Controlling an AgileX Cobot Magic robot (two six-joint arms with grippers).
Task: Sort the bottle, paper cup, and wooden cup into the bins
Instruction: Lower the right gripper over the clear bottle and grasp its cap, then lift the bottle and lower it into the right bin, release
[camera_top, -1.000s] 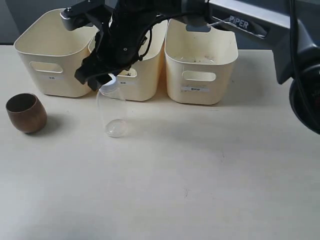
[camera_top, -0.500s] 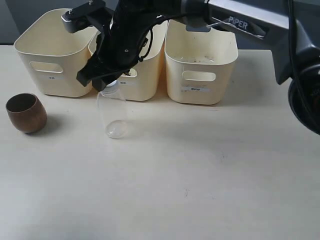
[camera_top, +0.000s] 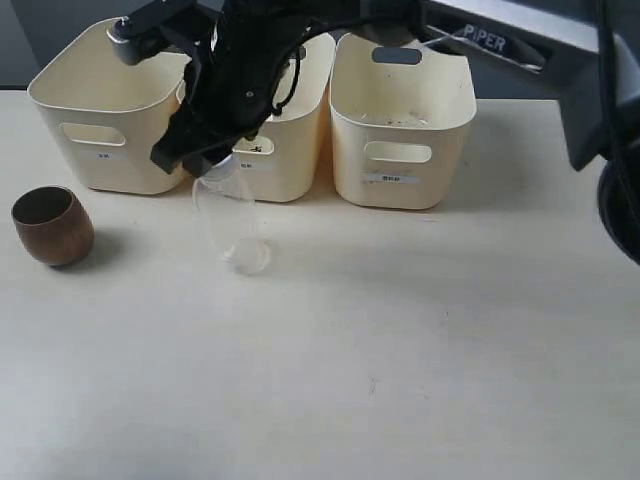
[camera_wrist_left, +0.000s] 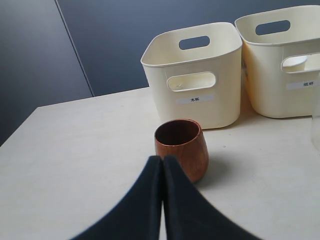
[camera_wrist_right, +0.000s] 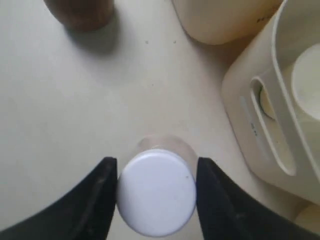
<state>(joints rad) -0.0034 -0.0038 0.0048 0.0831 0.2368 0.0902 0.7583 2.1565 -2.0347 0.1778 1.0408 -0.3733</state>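
Note:
The clear bottle (camera_top: 228, 220) with a white cap (camera_wrist_right: 156, 195) hangs tilted just above the table in front of the middle bin (camera_top: 290, 165). My right gripper (camera_top: 207, 160) reaches across from the right and is shut on the cap, one finger (camera_wrist_right: 102, 192) on each side. The brown wooden cup (camera_top: 52, 226) stands upright at the far left, just beyond my left gripper (camera_wrist_left: 162, 161), which is shut on nothing. The white paper cup (camera_wrist_right: 306, 82) lies inside the middle bin and shows through its handle cut-out (camera_wrist_left: 295, 62).
Three cream bins stand in a row at the back: left bin (camera_top: 140, 140), middle, and right bin (camera_top: 440, 150). The right arm's dark links (camera_top: 260, 60) hang over the left and middle bins. A dark wall (camera_wrist_left: 100, 45) rises behind the table.
My right gripper has risen a little, shut on the bottle's cap. The bottle now leans, its base swung a little to the right. The wooden cup has not moved.

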